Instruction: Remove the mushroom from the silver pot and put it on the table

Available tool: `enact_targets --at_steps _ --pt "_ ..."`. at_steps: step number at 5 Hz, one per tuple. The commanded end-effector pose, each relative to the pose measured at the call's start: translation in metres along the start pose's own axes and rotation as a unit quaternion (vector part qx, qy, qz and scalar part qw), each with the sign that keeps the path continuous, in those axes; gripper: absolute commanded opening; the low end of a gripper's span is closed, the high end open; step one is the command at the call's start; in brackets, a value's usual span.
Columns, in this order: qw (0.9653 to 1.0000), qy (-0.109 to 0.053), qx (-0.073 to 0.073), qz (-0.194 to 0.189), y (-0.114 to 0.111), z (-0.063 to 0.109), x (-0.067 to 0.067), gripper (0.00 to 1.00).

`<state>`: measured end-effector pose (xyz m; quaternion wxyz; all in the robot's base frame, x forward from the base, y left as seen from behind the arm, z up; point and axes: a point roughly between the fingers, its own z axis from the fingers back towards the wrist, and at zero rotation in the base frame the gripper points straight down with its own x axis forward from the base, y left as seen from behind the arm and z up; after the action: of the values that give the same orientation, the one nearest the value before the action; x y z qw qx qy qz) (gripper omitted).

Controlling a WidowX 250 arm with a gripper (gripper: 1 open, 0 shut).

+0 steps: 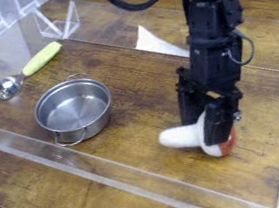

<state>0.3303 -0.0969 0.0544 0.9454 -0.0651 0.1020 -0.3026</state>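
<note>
The mushroom [184,137] lies on its side on the dark wooden table [128,174], right of centre, white stem pointing left and reddish cap [222,146] to the right. My gripper [208,122] points steeply down right over it. Its black fingers are spread apart and straddle the cap end, so it is open and the mushroom rests on the wood. The silver pot [74,108] stands empty to the left, well apart from the gripper.
A yellow-green handled ice-cream scoop with a metal ball-shaped head lies at the back left. Low clear acrylic walls [70,154] edge the table. White triangular pieces [159,42] sit behind the arm.
</note>
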Motion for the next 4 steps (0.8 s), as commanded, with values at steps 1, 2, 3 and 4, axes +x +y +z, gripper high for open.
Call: enact_targets --at_steps 1,2,3,4 --pt "0.9977 -0.056 0.037 -0.004 0.004 0.057 -0.006 1.00" --pt "0.9921 -0.082 0.066 0.067 -0.002 0.073 -0.014 1.00" --pt "0.9811 -0.114 0.096 0.123 -0.015 0.079 -0.016 1.00" --pt "0.9717 -0.131 0.104 0.167 -0.018 0.076 -0.012 1.00"
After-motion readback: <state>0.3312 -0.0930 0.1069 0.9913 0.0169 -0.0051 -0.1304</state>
